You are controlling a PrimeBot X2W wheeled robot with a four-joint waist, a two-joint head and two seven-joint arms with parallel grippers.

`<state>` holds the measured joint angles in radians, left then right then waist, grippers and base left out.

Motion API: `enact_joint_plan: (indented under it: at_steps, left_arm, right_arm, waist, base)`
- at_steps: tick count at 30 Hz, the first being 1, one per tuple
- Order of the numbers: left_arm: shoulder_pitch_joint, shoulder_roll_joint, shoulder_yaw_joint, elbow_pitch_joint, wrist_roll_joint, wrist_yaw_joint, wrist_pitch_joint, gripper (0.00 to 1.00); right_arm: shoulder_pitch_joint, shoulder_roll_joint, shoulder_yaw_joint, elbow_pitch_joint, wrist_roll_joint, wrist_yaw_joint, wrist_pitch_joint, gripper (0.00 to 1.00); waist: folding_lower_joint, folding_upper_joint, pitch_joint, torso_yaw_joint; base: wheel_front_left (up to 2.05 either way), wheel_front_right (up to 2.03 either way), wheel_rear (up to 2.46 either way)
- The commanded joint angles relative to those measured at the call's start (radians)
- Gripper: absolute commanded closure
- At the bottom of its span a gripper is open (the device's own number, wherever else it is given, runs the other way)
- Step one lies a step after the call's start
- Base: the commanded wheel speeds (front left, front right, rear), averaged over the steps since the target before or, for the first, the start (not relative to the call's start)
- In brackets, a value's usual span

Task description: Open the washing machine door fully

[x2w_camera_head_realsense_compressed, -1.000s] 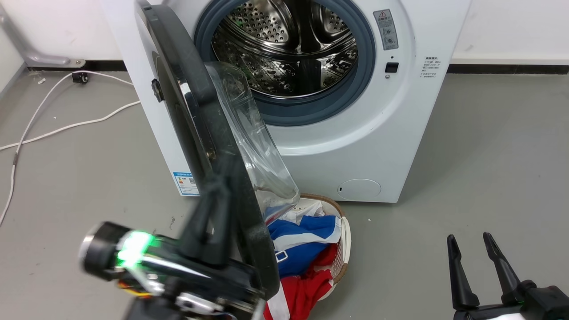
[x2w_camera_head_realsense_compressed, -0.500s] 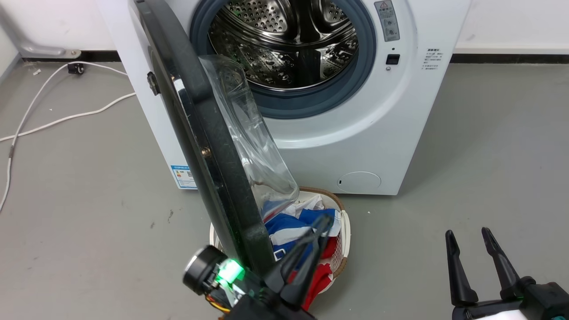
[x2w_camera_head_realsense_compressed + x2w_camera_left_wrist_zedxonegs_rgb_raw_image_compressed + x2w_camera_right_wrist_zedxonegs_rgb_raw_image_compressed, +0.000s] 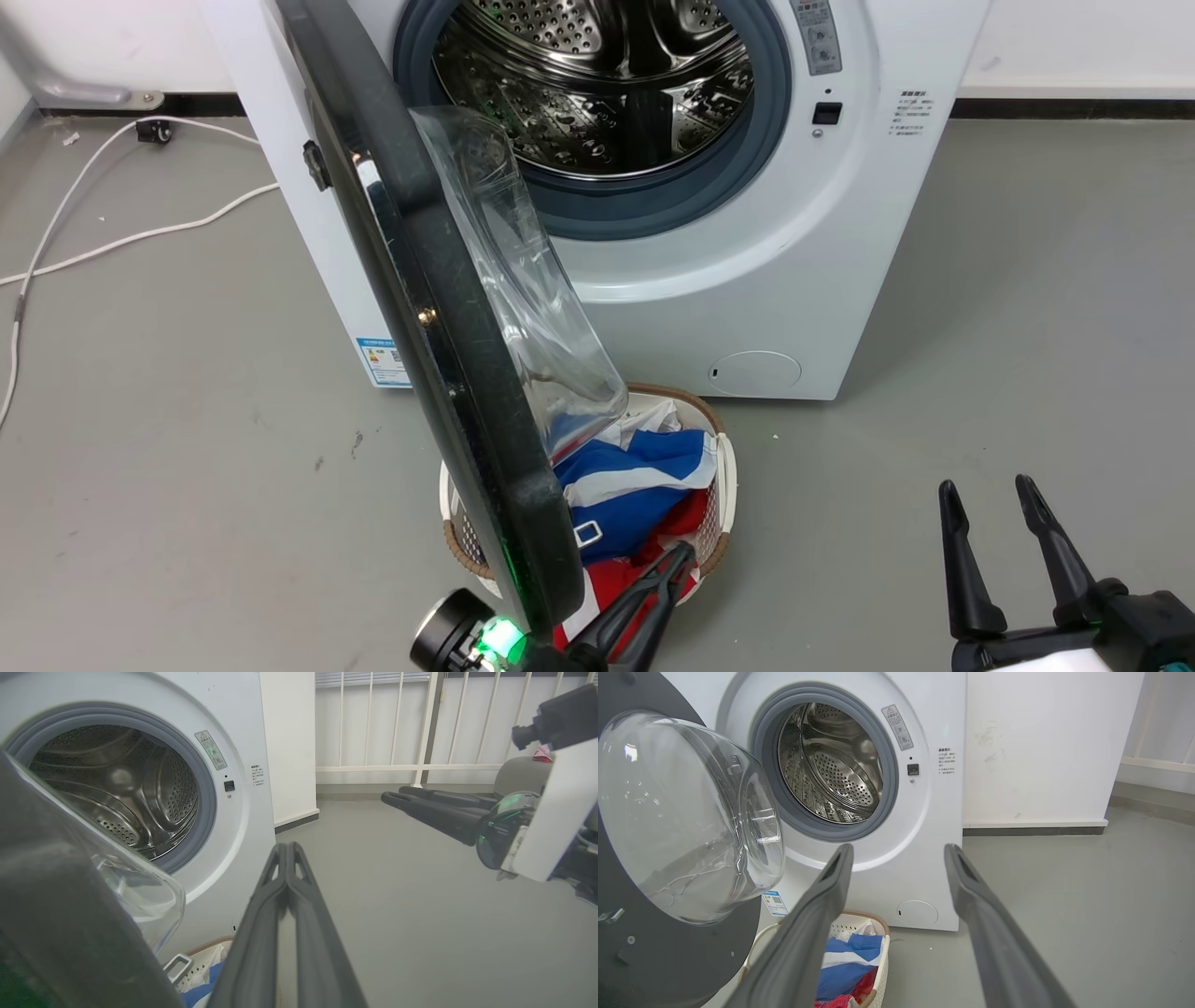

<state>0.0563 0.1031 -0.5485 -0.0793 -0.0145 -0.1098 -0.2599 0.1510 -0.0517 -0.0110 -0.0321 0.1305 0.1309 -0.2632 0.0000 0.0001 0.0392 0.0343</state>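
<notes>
Head view: the door (image 3: 448, 317) stands swung out from the washer (image 3: 775, 271), over a basket (image 3: 726, 485), with the left claw (image 3: 683, 556) just beside its lower edge. Left wrist: that claw's fingers are pressed together. Right wrist: the right claw (image 3: 899, 851) gapes apart, away from the door.

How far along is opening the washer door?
Done: the washing machine door is unlatched, swung well away from the washing machine. In hand: the left gripper, shut on nothing, sits by its lower rim. Left: possibly pushing it wider; the right gripper hangs open.
</notes>
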Motion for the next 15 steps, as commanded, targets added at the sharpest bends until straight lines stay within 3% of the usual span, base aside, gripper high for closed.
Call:
enact_joint_plan:
  at_steps: [1, 15]
  left_arm:
    - [0.003, 0.001, 0.003, 0.008, -0.006, 0.007, -0.005, 1.0]
    - [0.006, -0.005, 0.104, 0.009, -0.036, 0.094, -0.005, 1.0]
  right_arm:
    - [-0.017, 0.003, -0.001, -0.002, -0.007, 0.0, -0.002, 0.0]
    - [0.004, 0.003, -0.001, 0.01, 0.003, 0.0, -0.002, 0.0]
  waist:
    - [0.0, -0.0001, 0.002, 0.002]
    - [0.0, -0.0001, 0.009, 0.045]
  base:
    - [0.0, 0.0, 0.0]
    - [0.0, 0.0, 0.0]
